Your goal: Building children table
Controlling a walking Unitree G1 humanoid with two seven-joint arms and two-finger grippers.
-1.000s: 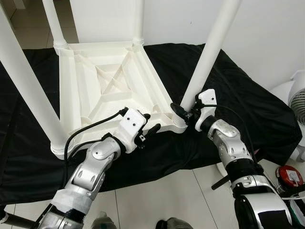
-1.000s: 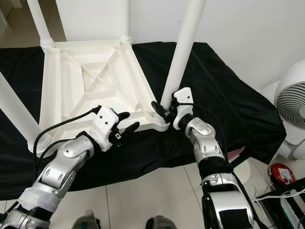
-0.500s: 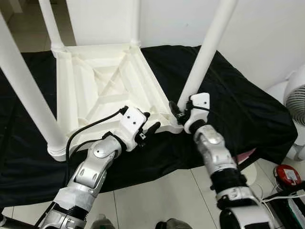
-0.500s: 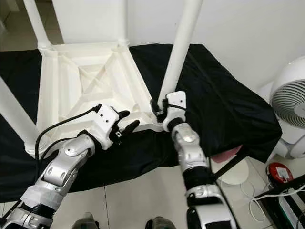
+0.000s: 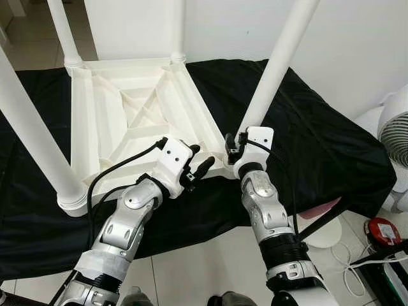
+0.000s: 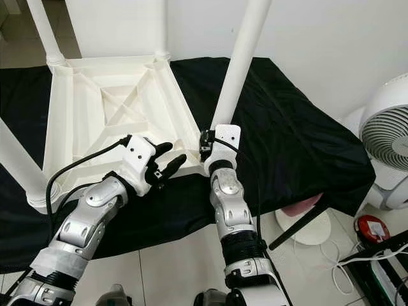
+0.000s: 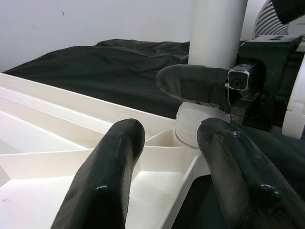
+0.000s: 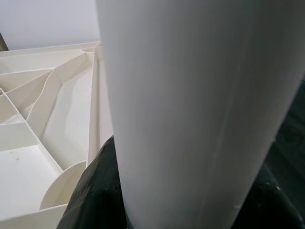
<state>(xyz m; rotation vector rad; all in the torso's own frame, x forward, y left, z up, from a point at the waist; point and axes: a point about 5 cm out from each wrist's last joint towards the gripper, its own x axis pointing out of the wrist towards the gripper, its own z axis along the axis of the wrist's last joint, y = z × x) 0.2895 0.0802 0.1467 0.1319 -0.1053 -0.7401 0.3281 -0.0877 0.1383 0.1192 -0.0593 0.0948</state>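
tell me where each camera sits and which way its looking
Left eye view: head camera, looking down at the upturned table top on a black cloth; both silver arms show.
Right eye view: its stereo twin, same scene, plus a fan.
Left wrist view: along the open left gripper at the table corner.
Right wrist view: right gripper closed around the near right leg.
Shared: both wrist views see that leg.

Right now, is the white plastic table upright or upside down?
Upside down: the white plastic table lies top-down on the black cloth, ribbed underside showing, its round white legs pointing up.
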